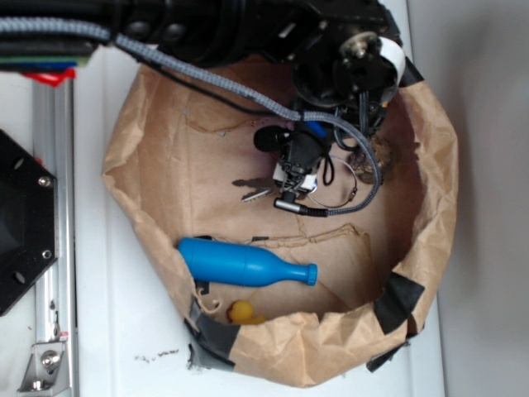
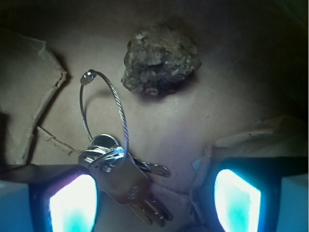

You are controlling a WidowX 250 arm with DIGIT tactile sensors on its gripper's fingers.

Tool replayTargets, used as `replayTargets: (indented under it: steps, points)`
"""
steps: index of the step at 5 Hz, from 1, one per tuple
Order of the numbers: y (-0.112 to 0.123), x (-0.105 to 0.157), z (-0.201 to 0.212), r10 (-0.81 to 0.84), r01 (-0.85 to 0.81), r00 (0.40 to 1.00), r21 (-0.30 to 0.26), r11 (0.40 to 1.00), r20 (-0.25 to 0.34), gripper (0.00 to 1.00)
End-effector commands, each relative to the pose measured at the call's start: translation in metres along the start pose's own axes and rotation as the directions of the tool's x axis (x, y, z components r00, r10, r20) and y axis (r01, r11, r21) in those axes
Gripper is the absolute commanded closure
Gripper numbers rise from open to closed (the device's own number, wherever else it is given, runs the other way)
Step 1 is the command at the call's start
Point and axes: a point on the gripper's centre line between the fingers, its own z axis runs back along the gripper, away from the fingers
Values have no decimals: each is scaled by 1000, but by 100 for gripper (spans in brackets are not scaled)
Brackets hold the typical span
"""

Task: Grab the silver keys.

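Right now gripper (image 2: 154, 198) is spread wide, low over the keys (image 2: 126, 181) on the paper bag (image 1: 165, 157) floor, beside the rock (image 2: 159, 60). Nothing grasped yet; closing and lifting remain.

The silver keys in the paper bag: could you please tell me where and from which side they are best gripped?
Probably at the stacked key heads of the silver keys, where the wire ring joins them. They lie flat, so come straight down, the pincer straddling the bunch; the thin ring offers little to pinch, and the rock lies apart.
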Motion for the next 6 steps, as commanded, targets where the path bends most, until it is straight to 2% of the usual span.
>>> replayTargets:
  steps: [1,3,6]
  points:
    - [-2,15,0,-39,41,997,-22,999,59,0]
    - [-13,24,-15,-38,39,998,-28,999,50,0]
    - [-18,35,-19,-10,12,997,-21,1000,81,0]
